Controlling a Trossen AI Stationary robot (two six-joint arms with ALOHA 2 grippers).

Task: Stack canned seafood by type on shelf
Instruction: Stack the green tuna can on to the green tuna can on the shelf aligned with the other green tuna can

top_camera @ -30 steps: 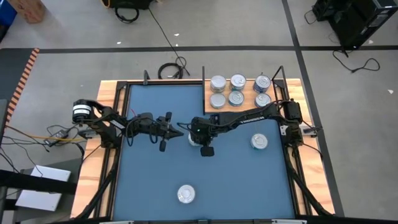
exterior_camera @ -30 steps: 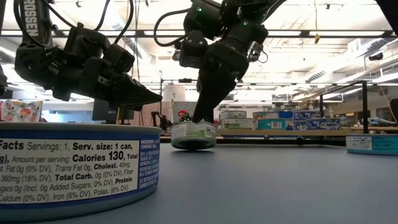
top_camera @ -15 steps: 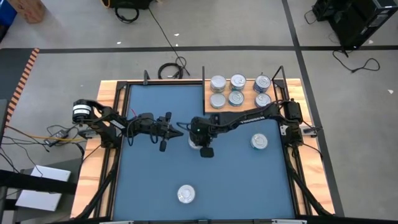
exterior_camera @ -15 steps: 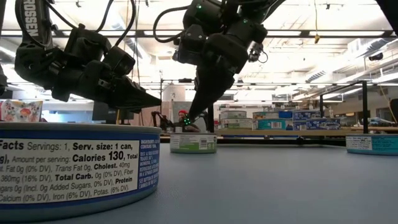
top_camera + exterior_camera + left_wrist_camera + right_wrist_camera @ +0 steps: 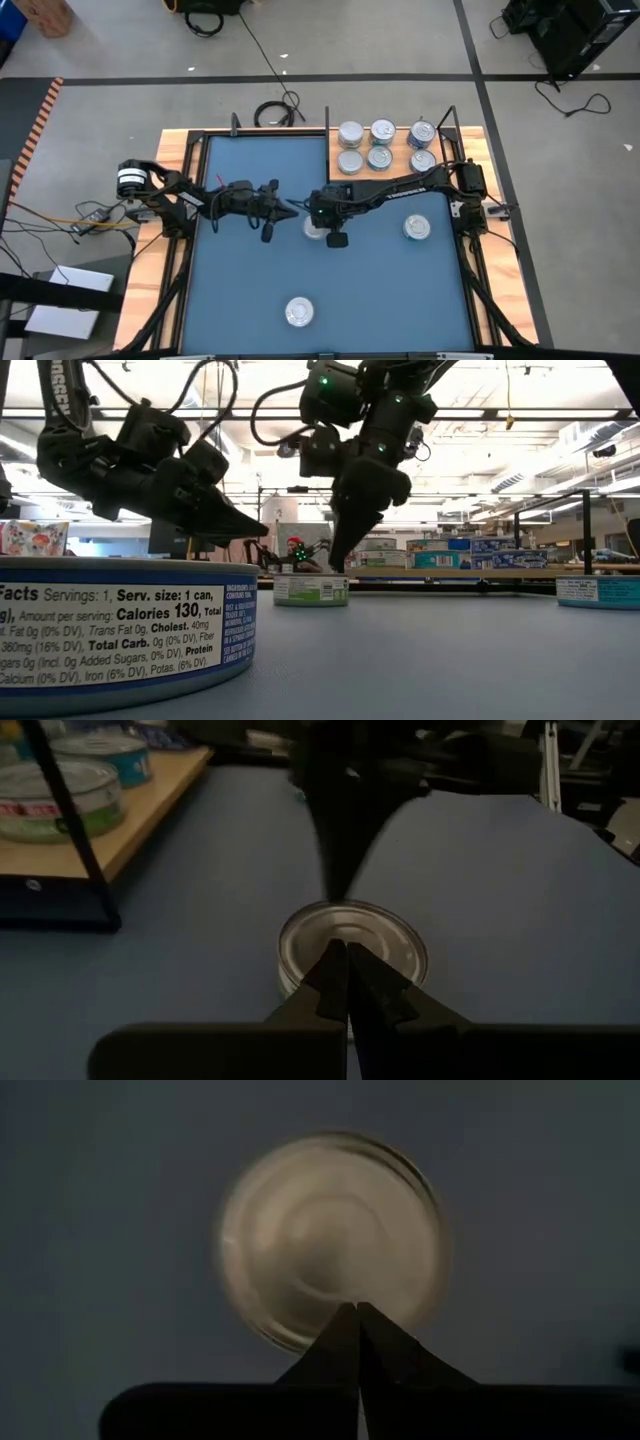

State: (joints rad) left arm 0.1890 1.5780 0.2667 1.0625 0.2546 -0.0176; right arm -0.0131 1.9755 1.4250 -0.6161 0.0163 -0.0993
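A silver-lidded tin (image 5: 314,229) lies flat on the blue mat near its middle, also seen in the low view (image 5: 311,590). My right gripper (image 5: 335,567) is shut and slants steeply down, its tip right at the tin's lid (image 5: 335,1240). My left gripper (image 5: 262,531) is shut, almost level, and points at the same tin (image 5: 350,945) from the table's left, above it and apart. The shelf (image 5: 402,146), a light wooden board at the far right, carries several tins (image 5: 380,145). My right gripper comes from above with shut fingertips (image 5: 357,1312) at the lid's edge (image 5: 330,576). The tin rests flat on the mat. I cannot tell whether the tips touch the lid or stand just over it.
Two more tins lie loose on the mat: one toward the right (image 5: 417,228), one near the front edge (image 5: 298,312), the latter large in the low view (image 5: 120,630). A black frame post (image 5: 447,125) stands by the shelf.
The tin under my right gripper stood raised and tilted a second ago; it has dropped flat onto the mat. My right gripper has turned at the wrist, its tip swinging across the lid toward the table's right. My left gripper has tipped slightly down.
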